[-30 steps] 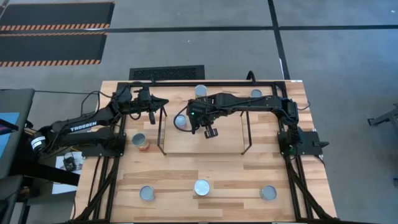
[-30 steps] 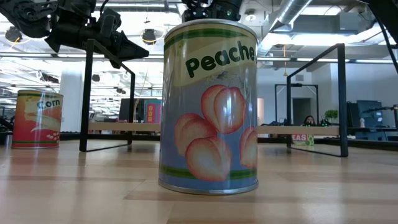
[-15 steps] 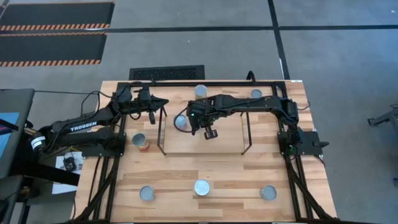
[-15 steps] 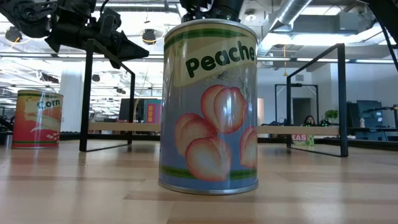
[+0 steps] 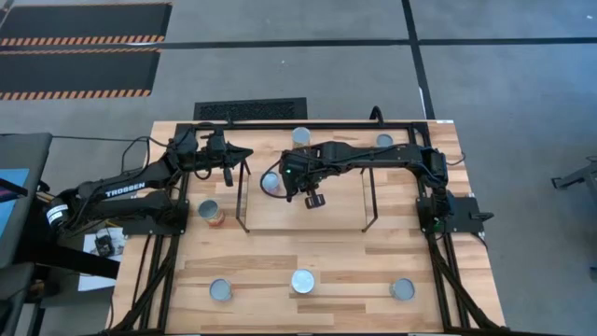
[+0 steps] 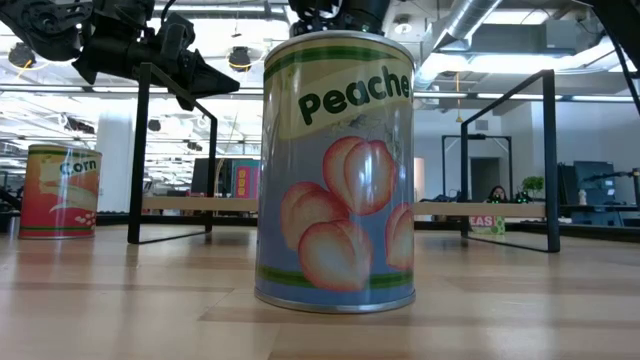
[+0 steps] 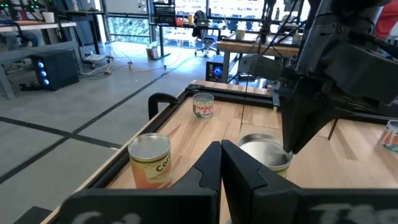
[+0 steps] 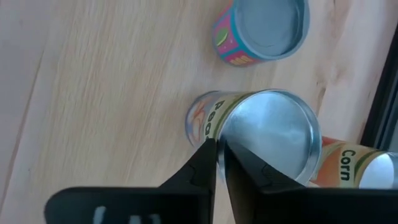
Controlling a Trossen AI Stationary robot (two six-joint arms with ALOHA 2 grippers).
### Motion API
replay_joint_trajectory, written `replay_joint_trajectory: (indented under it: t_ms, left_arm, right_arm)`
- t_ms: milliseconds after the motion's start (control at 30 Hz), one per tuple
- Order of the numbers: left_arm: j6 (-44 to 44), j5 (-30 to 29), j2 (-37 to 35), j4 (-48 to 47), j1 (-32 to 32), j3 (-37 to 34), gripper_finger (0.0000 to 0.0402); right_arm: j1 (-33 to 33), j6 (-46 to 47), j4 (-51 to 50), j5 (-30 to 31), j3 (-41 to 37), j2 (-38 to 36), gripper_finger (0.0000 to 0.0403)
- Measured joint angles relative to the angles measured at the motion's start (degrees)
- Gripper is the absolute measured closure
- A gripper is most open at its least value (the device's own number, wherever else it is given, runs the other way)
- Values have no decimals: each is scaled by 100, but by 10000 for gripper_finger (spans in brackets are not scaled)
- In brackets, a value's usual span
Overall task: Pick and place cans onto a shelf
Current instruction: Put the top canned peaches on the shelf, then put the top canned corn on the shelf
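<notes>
Grey concrete floor surrounds the pale planked worktop (image 5: 308,261), whose black metal frame carries both dark arms. At its middle stands the shelf (image 5: 303,201), a low rectangular light-wood platform with thin black wire uprights at its two short ends; its long axis runs left to right across the worktop.

All the cans stand upright, round silvery tops facing the overhead camera. On the shelf's left part sits one can (image 5: 271,182), touching nothing but the wood. Just left of the shelf stands the corn can (image 5: 211,213), orange-red on its side. Behind the shelf are two more cans (image 5: 301,136) (image 5: 384,141). In front of it, well apart, three form a row: the left can (image 5: 221,290), the peach can (image 5: 303,281) with its glossy blue label of pink fruit, and the right can (image 5: 402,288).

Over the shelf, just beside the can there, the right gripper (image 5: 315,199) points down, its jaws slightly open and holding nothing. Beyond the shelf's left end hangs the left gripper (image 5: 227,174), its jaws pressed together, empty.
</notes>
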Motion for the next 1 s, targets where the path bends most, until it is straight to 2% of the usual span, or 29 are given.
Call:
replay_joint_trajectory:
  t_ms: [200, 300, 400, 533, 633, 700, 833, 1000]
  left_arm:
    - [3, 0, 1, 0, 1, 1, 401]
    - [110, 0, 0, -13, 1, 12, 401]
    - [134, 21, 1, -39, 1, 101, 401]
    - [170, 107, 1, -47, -1, 226, 401]
    - [264, 106, 31, -175, 1, 357, 401]
    - [358, 108, 34, -430, -1, 443, 401]
    - [444, 107, 35, -580, 0, 480, 401]
    - [372, 107, 34, -656, -1, 480, 401]
  right_arm:
    - [57, -1, 121, 13, 21, -70, 319]
    - [65, 14, -212, 26, 277, -57, 312]
    - [93, 19, -629, 39, 638, -119, 331]
    - [55, 177, -793, -11, 572, -663, 389]
    - [-71, 508, -457, -29, -4, -1326, 390]
    - [-155, 572, 205, -39, -636, -1825, 393]
    - [-391, 659, 1850, -373, -2190, -2870, 396]
    - [-869, 762, 4179, -487, -4068, -3876, 397]
